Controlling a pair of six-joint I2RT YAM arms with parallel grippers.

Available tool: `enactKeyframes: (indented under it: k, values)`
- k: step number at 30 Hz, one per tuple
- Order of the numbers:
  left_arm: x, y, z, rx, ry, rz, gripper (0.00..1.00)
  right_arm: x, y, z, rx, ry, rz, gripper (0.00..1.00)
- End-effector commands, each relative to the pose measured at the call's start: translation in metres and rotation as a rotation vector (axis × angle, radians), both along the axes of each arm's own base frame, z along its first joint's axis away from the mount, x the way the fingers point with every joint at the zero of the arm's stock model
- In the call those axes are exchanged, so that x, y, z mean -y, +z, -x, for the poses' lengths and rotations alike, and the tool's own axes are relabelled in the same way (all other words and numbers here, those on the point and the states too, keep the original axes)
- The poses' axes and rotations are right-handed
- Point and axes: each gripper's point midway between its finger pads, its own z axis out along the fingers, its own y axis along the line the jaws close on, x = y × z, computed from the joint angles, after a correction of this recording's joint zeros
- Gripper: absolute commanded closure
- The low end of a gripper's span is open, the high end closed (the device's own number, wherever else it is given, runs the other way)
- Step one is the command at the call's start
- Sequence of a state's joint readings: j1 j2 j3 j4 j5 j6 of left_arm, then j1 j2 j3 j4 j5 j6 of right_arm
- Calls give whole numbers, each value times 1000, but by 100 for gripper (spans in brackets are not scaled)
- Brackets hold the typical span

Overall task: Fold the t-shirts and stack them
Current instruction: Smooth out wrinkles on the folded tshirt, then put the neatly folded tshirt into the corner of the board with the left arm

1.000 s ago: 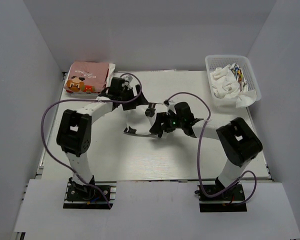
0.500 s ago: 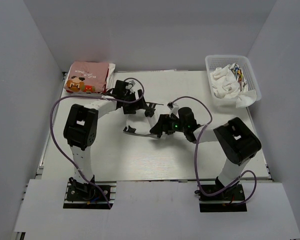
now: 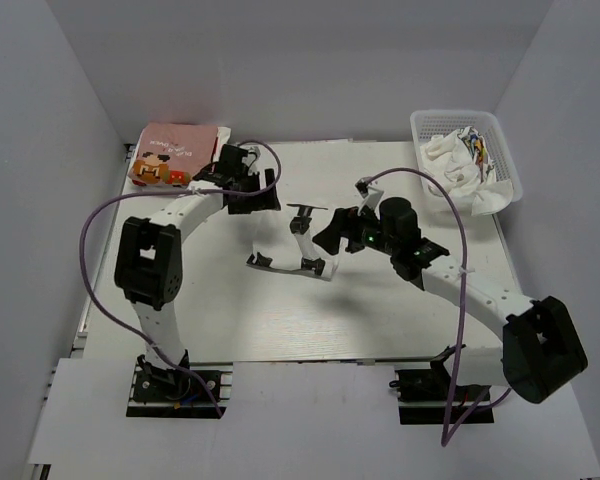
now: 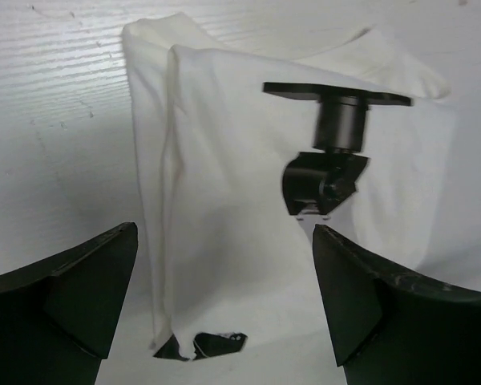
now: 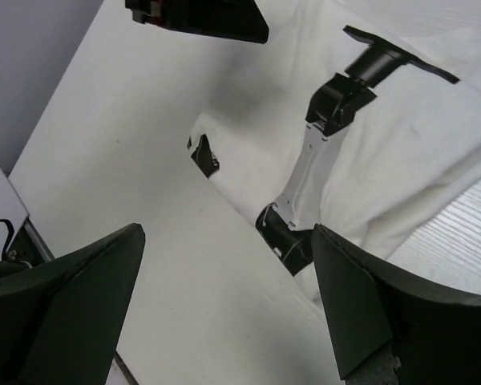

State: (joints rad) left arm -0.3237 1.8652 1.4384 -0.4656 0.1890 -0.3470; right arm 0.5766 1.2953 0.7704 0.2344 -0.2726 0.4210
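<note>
The white t-shirt [image 3: 280, 238] lies partly folded in the middle of the table, with a black-and-white graphic showing on it. It also shows in the left wrist view [image 4: 224, 200] and the right wrist view [image 5: 409, 152]. The pink t-shirt [image 3: 170, 152] with its orange-brown cartoon print lies folded at the far left corner. My left gripper [image 3: 258, 195] is open and empty above the white shirt's far left part [image 4: 224, 321]. My right gripper [image 3: 332, 233] is open and empty above the shirt's right side [image 5: 224, 309].
A white lattice basket [image 3: 455, 113] at the far right corner holds crumpled white cloth with a colourful print. Grey walls close in the table [image 3: 230, 320] on the left, back and right. Both arms reach over the table's middle.
The right gripper has pulled away from the white shirt. The left one moved back toward the far left. The right arm swung its elbow out to the right and its gripper rose.
</note>
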Motion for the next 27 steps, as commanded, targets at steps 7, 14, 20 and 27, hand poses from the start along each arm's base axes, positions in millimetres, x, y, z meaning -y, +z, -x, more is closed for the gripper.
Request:
enactKeyframes:
  k: [7, 14, 20, 27]
  values:
    - [-14, -72, 10, -175, -15, -163, 0, 35, -11, 5, -5, -119, 121, 10]
    - [9, -110, 35, -250, -137, -119, 21, 40, -21, 5, -26, -150, 135, 10]
    - [17, -128, 34, -242, -162, -186, 58, 44, -25, 4, -27, -174, 135, 10]
    - [27, -108, 5, -204, -181, -137, 100, 52, -27, 5, -6, -196, 157, 10]
